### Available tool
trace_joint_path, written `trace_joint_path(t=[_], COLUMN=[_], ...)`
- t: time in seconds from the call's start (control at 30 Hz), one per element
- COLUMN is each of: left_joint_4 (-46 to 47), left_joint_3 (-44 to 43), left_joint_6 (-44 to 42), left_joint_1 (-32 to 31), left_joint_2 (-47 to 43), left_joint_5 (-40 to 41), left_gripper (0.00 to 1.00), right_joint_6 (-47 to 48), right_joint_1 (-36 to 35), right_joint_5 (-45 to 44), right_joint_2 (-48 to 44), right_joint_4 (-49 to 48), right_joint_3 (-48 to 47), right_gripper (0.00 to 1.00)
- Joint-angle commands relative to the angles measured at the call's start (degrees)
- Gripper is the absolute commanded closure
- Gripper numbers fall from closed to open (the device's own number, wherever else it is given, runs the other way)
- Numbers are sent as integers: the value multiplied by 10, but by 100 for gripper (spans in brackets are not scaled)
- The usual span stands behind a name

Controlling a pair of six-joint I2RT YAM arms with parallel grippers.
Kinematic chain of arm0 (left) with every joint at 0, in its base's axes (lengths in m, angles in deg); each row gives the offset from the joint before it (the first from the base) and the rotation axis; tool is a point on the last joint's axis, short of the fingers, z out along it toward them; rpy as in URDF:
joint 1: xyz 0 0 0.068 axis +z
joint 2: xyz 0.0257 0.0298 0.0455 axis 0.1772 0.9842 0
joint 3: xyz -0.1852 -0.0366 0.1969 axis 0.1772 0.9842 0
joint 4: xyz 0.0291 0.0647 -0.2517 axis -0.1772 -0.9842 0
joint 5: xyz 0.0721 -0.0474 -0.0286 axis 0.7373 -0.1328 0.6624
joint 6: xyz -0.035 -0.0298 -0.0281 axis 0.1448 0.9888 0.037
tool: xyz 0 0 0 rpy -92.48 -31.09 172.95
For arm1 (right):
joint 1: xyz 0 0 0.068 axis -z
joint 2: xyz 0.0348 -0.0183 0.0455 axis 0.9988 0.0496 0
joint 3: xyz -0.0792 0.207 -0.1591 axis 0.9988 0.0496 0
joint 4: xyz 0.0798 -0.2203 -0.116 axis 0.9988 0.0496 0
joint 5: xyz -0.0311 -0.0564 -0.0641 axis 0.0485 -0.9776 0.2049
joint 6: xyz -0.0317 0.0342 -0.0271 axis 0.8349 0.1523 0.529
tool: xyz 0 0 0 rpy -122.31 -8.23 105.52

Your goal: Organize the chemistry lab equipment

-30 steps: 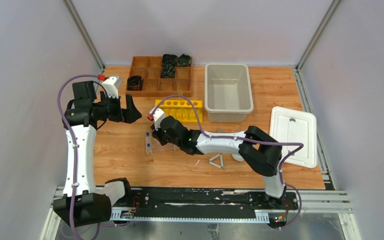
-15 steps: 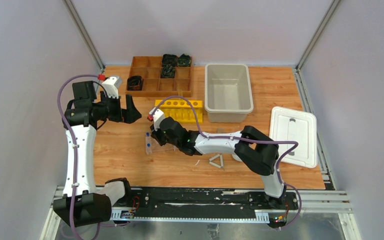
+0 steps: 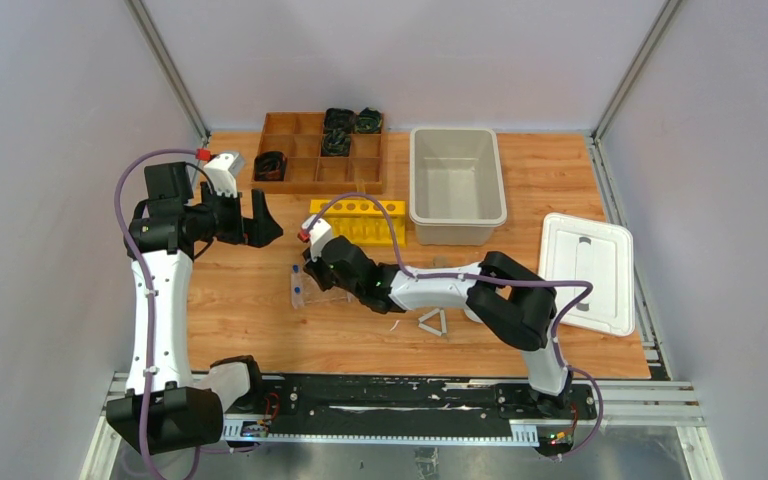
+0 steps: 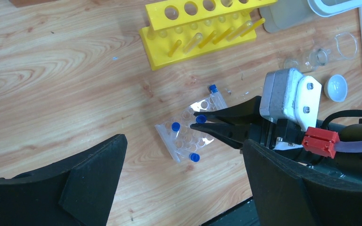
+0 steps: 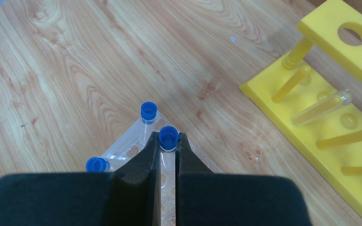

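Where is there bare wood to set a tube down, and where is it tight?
Bare wood: near left, between the left arm and the clear tube rack, and far right, beside the beige bin behind the white lid. Crowded: the middle, where the right tool, shut on a blue-capped tube, sits before the yellow rack.

Before the tube rack (image 3: 358, 220) lie capped tubes (image 3: 297, 284) — bin (image 3: 457, 185) to its right, divided tray (image 3: 305, 150) behind.

Right gripper (image 3: 312, 277) sits low at the clear rack (image 3: 310, 298) of blue-capped tubes (image 3: 295, 270), beside the yellow rack (image 3: 360, 220). Left gripper (image 3: 253, 224) hovers apart, jaws wide.
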Motion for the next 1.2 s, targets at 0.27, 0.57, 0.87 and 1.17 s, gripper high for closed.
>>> trace_joint_path(t=[0.27,0.57,0.87,1.17], left_joint_4=[4,4,4,4], left_joint_3=[-8,-8,-8,-10], left_joint_6=[-5,-9,-7,-2], left_joint_1=[3,3,3,3], left_joint_2=[-8,-11,-8,-11], left_joint_5=[-6,-3,-5,-7], left_gripper=[0,0,0,0], right_joint_6=[1,-26,-51,-128], right_joint_1=[-6,-6,-2,25], right_joint_5=[-31,-22,-66,-138], right_joint_2=[-9,3,-83,-168], right_joint_4=[-19,-7,29,128], right_joint_3=[33,32,38,59], right_gripper=[100,81,45,47])
